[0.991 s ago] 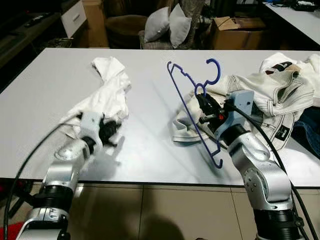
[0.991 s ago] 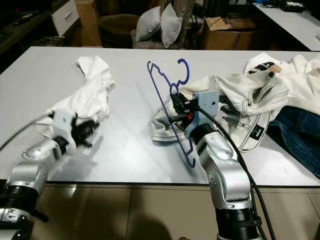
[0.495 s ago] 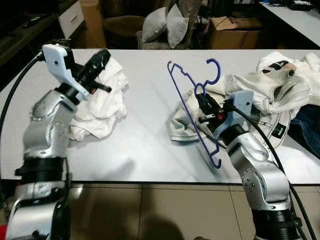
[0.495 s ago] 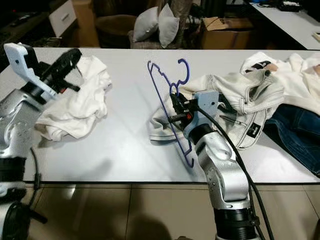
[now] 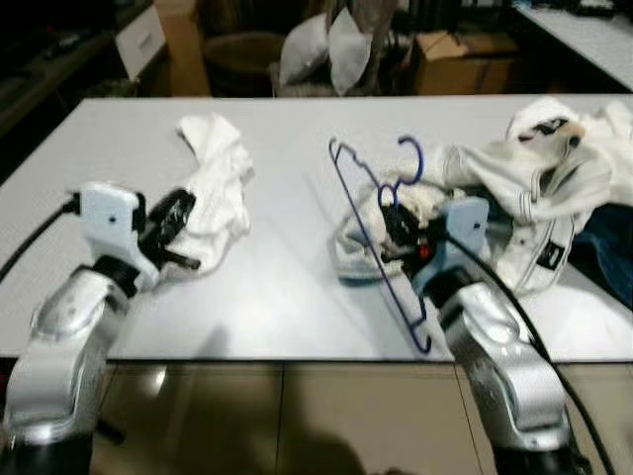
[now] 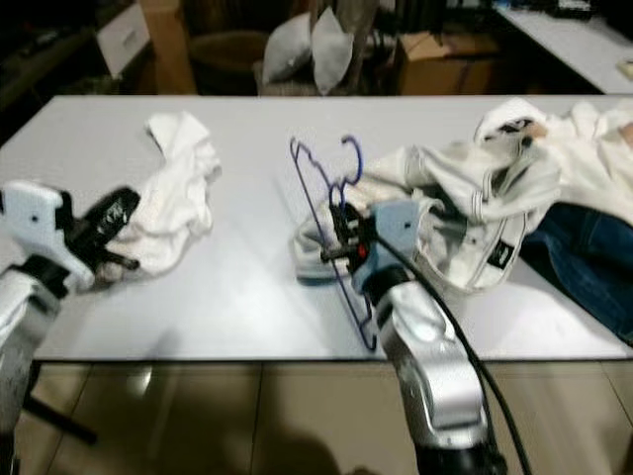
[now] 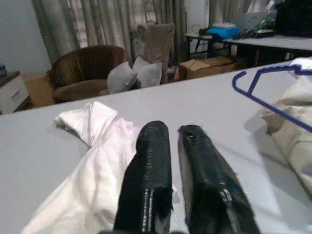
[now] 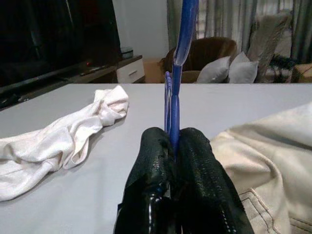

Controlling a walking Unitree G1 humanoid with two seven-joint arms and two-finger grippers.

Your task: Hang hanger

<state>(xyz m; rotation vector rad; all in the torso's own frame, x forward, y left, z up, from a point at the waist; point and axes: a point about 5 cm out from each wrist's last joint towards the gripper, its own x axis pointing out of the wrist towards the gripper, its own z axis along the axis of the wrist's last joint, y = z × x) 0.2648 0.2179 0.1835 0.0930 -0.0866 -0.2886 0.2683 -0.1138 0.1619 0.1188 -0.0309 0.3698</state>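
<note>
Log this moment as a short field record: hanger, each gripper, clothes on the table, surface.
hanger: blue hanger, held upright on edge above the table, hook uppermost
right gripper: right gripper, shut on the hanger's wire near its neck
left gripper: left gripper, fingers together and holding nothing, over the near end of the white cloth
clothes: cream jacket on the table's right part, behind the hanger; dark denim at the right edge
surface: white table
background: armchair with two grey pillows
</note>
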